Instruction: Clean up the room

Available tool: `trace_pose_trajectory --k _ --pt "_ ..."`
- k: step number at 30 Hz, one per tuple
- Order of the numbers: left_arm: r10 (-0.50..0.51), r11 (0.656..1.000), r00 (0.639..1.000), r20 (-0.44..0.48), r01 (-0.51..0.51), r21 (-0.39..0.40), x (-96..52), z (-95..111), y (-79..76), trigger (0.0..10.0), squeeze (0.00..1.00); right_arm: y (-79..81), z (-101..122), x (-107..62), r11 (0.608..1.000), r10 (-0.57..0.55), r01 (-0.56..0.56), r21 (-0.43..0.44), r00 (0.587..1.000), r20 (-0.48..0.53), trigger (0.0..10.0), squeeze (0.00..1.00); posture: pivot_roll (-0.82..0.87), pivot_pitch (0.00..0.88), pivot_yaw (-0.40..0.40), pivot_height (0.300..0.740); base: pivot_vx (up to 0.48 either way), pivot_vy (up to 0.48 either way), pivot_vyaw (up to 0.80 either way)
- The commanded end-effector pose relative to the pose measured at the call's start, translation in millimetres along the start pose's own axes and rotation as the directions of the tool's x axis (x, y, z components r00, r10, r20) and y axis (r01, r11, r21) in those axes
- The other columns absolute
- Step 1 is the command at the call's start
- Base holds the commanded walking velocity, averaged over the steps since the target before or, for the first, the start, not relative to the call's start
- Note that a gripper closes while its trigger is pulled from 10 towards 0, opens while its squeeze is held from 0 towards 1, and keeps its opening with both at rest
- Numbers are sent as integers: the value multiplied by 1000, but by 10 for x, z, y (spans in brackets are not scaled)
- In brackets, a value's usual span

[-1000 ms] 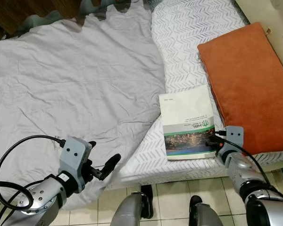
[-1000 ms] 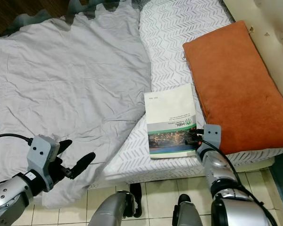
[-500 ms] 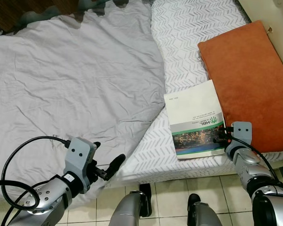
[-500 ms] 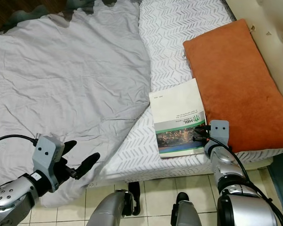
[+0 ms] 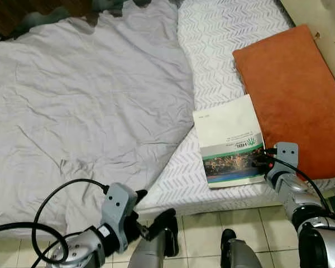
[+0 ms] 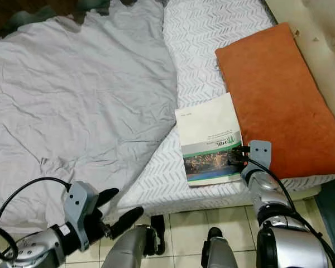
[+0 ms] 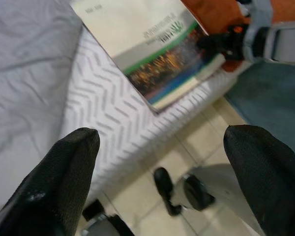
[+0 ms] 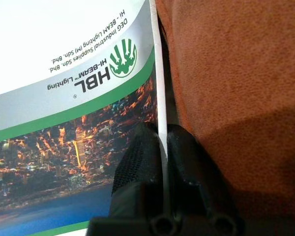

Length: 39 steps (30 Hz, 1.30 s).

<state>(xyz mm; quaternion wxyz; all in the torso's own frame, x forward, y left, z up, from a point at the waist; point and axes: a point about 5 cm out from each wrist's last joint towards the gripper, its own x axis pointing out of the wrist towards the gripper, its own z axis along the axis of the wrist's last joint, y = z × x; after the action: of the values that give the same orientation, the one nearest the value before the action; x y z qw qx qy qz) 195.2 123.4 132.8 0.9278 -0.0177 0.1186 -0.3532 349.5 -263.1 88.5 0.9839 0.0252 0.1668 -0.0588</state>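
The bed (image 5: 223, 44) is left untidy: the grey blanket (image 5: 84, 100) lies rumpled. The orange pillow (image 5: 293, 95) rests beside the book (image 5: 229, 139) near the bed's edge. The book's edge is pinched by the right gripper (image 8: 160, 147); removal seems barely begun. The left gripper (image 7: 157, 147) is held spread below.

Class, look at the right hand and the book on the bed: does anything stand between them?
Nothing does. The right hand is already shut on the edge of the book, beside the orange pillow. The left hand hangs open, low by the bed's edge.
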Motion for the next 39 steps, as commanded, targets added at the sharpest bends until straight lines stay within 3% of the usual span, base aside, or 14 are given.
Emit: trace_pose_trajectory --k 1,7,8,9,10,11,12,17,21,24,32,39 --pt "31 1000 999 -37 -31 3 -43 -90 37 10000 0 -17 -251 -46 999 -10 14 44 995 -101 10000 63 186 458 202 740 0 0 0" --pt "29 999 999 -37 -28 17 -57 -117 41 10000 0 -6 -284 -50 998 -6 14 59 993 -121 10000 51 187 462 200 740 0 0 0" --pt "26 999 999 -36 -26 20 -58 -123 35 10000 0 0 -292 -50 998 -2 11 69 992 -125 10000 90 187 462 200 740 0 0 0" --pt "22 1000 999 -34 -21 22 -55 -132 13 10000 0 8 -302 -51 996 3 9 89 991 -131 10000 729 185 465 198 740 0 0 0" --pt "21 1000 999 -33 -20 22 -54 -136 6 10000 0 10 -305 -51 995 5 8 96 991 -132 10000 729 185 465 198 740 0 0 0" --pt "20 1000 999 -32 -19 23 -53 -137 0 10000 0 12 -307 -51 995 6 8 100 991 -134 10000 969 185 466 197 740 0 0 0" --pt "18 1000 999 -30 -17 22 -53 -138 -7 10000 0 15 -309 -51 995 7 7 101 991 -134 10000 1000 185 466 197 740 0 0 0" --pt "-1 1000 1000 -24 2 23 -53 -146 -53 10000 0 20 -311 -51 995 12 2 104 991 -135 10000 1000 185 468 196 740 0 0 0" --pt "-53 997 999 -6 54 51 -37 -349 -216 10000 0 9 -295 -49 995 7 6 102 992 -127 10000 1000 185 469 186 740 0 0 0" --pt "-60 995 998 14 58 77 29 -479 -238 10000 0 -12 -265 -47 995 -7 18 97 994 -111 10000 1000 160 475 171 740 0 0 0" --pt "-41 991 998 41 35 131 343 -776 -142 10000 0 -87 -118 -46 998 -49 49 30 999 -3 10000 1000 47 512 119 740 0 0 0" --pt "-19 982 997 78 4 189 525 -900 -75 10000 0 45 -54 -21 996 45 -49 81 998 51 10000 1000 -22 527 88 740 0 0 0"
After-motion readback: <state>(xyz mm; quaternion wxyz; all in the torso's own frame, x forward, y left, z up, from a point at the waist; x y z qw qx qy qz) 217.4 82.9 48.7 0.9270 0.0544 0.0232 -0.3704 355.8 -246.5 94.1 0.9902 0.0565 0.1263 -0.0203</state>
